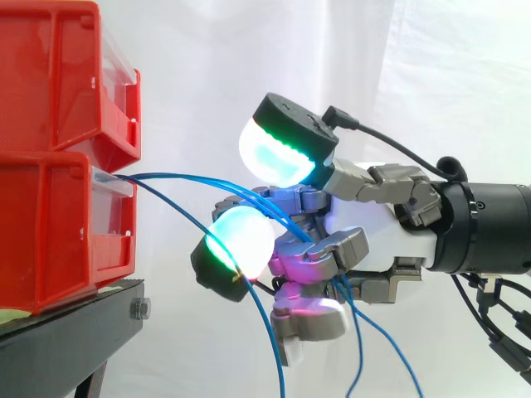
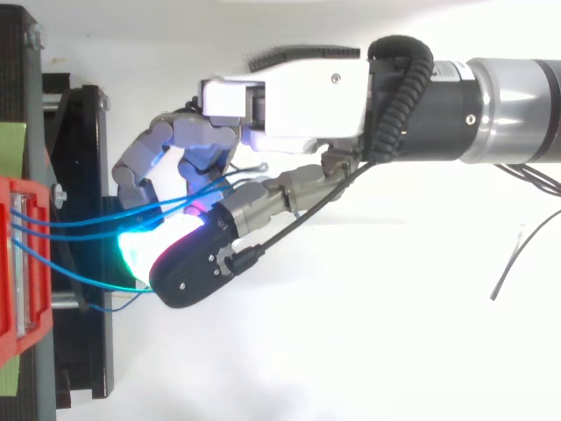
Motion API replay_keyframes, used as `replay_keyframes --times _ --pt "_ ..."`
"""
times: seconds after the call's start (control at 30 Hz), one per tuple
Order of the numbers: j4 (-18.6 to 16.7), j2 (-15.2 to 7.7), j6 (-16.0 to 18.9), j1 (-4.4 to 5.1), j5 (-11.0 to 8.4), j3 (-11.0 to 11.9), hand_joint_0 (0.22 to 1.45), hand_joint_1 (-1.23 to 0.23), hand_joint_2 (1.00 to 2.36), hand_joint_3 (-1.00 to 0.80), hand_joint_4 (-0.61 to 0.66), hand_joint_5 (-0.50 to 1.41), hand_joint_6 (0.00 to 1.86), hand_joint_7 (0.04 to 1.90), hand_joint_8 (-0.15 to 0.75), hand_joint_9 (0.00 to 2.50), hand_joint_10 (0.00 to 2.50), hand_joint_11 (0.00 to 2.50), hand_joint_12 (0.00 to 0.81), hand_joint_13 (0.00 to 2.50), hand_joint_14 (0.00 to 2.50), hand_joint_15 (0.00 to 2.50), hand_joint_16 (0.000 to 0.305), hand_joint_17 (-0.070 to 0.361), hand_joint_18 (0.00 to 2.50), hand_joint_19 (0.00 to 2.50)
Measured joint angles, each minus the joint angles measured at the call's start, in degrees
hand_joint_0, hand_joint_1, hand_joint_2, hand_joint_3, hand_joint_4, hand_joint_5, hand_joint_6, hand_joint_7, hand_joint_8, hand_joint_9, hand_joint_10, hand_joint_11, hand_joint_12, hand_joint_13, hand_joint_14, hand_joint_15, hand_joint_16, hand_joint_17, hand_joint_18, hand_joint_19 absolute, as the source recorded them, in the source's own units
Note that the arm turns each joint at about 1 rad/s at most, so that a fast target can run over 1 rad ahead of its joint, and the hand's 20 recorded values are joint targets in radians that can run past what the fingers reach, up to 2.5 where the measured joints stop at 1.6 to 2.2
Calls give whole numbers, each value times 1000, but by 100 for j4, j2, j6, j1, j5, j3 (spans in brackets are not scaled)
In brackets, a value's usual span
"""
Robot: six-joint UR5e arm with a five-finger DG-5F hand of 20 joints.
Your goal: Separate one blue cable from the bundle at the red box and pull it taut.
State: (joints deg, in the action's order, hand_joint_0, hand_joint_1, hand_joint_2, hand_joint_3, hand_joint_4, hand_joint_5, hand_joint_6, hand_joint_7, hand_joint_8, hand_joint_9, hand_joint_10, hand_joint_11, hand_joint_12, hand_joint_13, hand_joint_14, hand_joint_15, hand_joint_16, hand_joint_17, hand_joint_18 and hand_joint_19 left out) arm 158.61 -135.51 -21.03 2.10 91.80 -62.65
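Several thin blue cables (image 1: 178,176) leave the front of the lower red box (image 1: 58,224) and fan out to the right towards my hand (image 1: 373,232). The hand hangs level with the box, a short way from it. Its fingers are curled round the strands. Two glowing green-white pads (image 1: 278,153) sit above and below the strands. Beyond the fingers the cables droop loosely below the hand. From above, the cables (image 2: 88,219) run from the red box (image 2: 13,263) into the curled fingers of the hand (image 2: 289,96). The strands bow and are slack.
A second red bin (image 1: 58,75) is stacked on top of the lower one. Both rest on a black stand (image 1: 66,340) at the left. A white curtain hangs behind, with open space below and to the right of the hand.
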Motion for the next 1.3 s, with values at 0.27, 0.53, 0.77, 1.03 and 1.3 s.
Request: replay_keyframes --times 0.27,0.53,0.77,1.03,1.3 --pt "-46 1 -291 59 -133 -1 491 -487 1000 -500 177 -194 876 904 375 657 1888 1254 416 880 2052 1126 56 126 1079 1182" --pt "-119 3 -307 25 -178 -1 489 -489 1000 -500 183 -195 869 897 381 561 2099 1198 420 735 2500 1166 53 120 1214 1432" --pt "-157 1 -191 -100 -253 -4 483 -482 1000 -500 194 -196 861 891 397 385 2434 1272 429 683 2500 1222 53 118 1314 1648" --pt "-162 -1 -148 -155 -665 -4 480 -475 1000 -500 199 -195 858 892 405 273 2500 1352 433 680 2500 1278 54 120 1317 1589" --pt "-193 3 -130 -136 -745 -6 483 -478 1000 -500 190 -191 864 905 405 267 2500 1368 434 694 2500 1261 53 119 1310 1560"
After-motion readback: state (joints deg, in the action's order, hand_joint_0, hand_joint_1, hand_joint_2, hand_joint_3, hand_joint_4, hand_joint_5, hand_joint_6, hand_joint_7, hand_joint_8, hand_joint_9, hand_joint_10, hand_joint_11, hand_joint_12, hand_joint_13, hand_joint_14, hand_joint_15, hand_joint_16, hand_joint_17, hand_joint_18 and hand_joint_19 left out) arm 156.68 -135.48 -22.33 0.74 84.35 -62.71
